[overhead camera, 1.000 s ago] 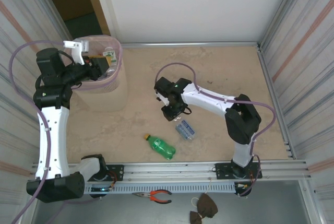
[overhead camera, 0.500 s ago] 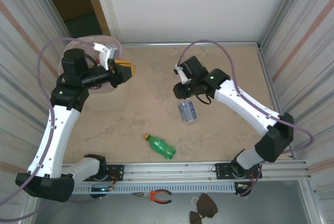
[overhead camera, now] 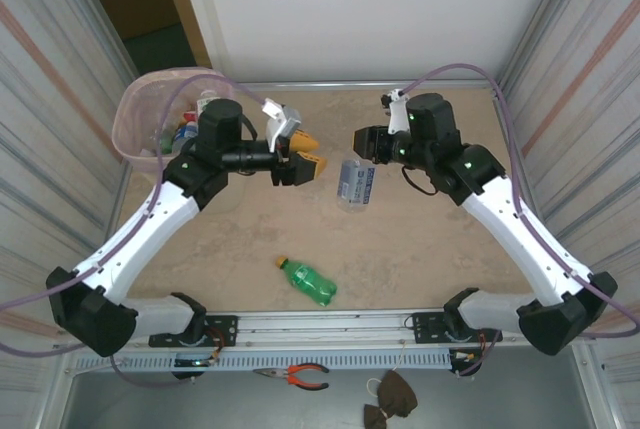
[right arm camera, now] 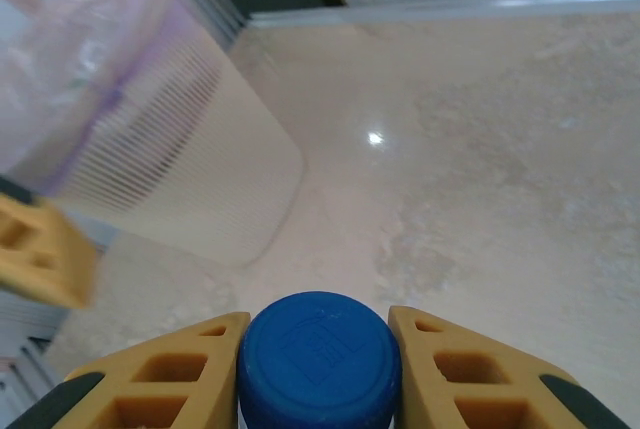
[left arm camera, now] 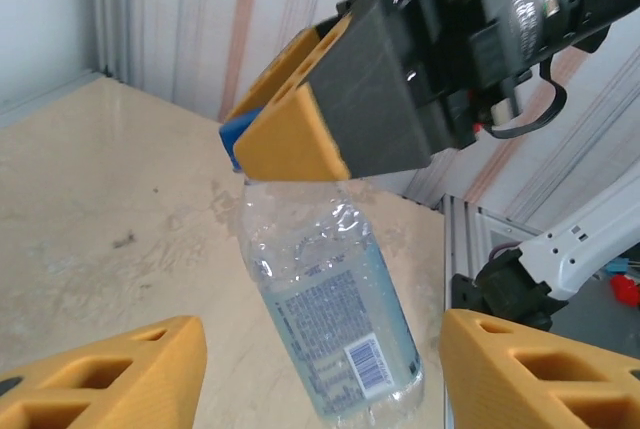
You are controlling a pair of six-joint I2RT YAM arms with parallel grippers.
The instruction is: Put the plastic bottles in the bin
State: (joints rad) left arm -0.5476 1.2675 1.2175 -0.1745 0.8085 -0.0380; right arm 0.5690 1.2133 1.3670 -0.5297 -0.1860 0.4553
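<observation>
Right jaws are clamped on the blue cap [right arm camera: 318,364] of a clear bottle [overhead camera: 355,184] with a blue-and-white label. It hangs by the cap, body tilted, off the worktop [overhead camera: 430,239]. In the top view it's well to the right of the bin [overhead camera: 122,117], a bit nearer the arm bases than the bin's rim. In the right wrist view the cap sits tight between both yellow fingers [right arm camera: 150,384], with the bin's pale mesh wall ahead and to the left. Left jaws are wide apart and sit between the bin and the hanging bottle, pointed at the bottle. In the left wrist view its two yellow fingers [left arm camera: 100,379] flank the bottle's lower body with a gap on each side and no contact visible. The same view shows the right arm's fingertip [left arm camera: 290,139] pinching the cap from above. The bin stands at the worktop's far-left corner, pink mesh top over a beige lower body. Several bottles [overhead camera: 183,136] are already inside it, and blue and red labels show through the rim opening. One green bottle [overhead camera: 308,281] with a yellow cap lies on its side on the worktop. It's right of the bin, well apart from it, close to the rail at the arm bases. Red-handled pliers [overhead camera: 295,376] lie on the grey ledge past that rail, far from the bin.
</observation>
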